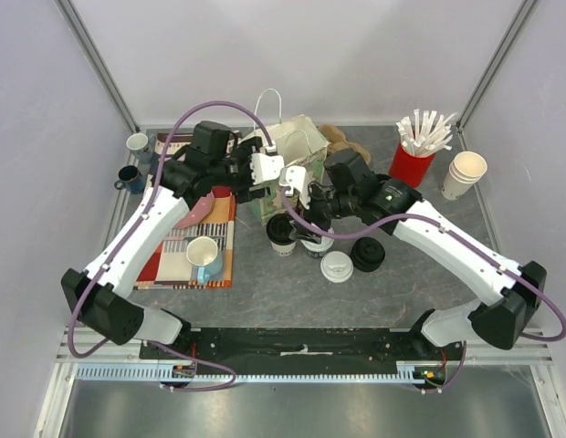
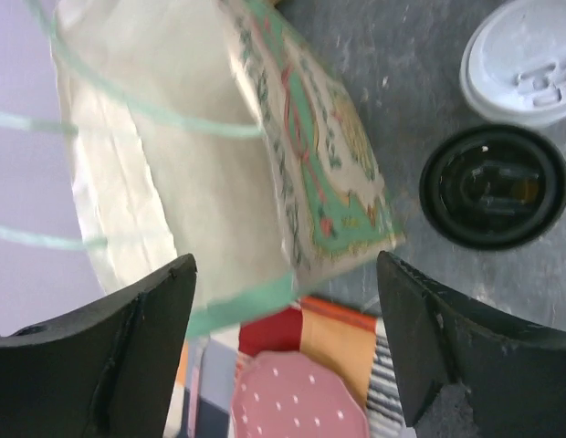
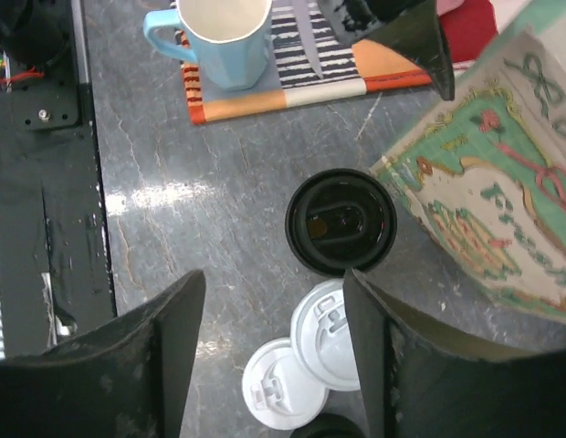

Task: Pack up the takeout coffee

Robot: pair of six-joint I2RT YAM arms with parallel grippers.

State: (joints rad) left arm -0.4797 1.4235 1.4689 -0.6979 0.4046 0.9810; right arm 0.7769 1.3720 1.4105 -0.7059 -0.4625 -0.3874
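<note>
One takeout coffee with a white sip lid stands on the grey table, partly under my right gripper, and a loose white lid lies nearer the front. In the right wrist view the white lids (image 3: 333, 335) (image 3: 281, 383) lie below and between my fingers. My right gripper (image 3: 274, 301) (image 1: 306, 199) is open and empty above them. A patterned paper bag (image 1: 288, 169) (image 3: 493, 219) stands behind. My left gripper (image 2: 283, 283) (image 1: 256, 178) is open at the bag's (image 2: 219, 146) left side, with the bag's green edge between the fingers. One white lid (image 2: 525, 59) also shows there.
A black-lidded cup (image 1: 281, 233) (image 3: 340, 222) (image 2: 493, 187) stands beside the bag. A black lid (image 1: 367, 254) lies right of the cups. A striped placemat (image 1: 187, 246) holds a blue mug (image 1: 204, 255) (image 3: 224, 36) and a pink plate (image 2: 297, 397). A red cup of stirrers (image 1: 413, 162) and stacked paper cups (image 1: 464, 173) stand back right.
</note>
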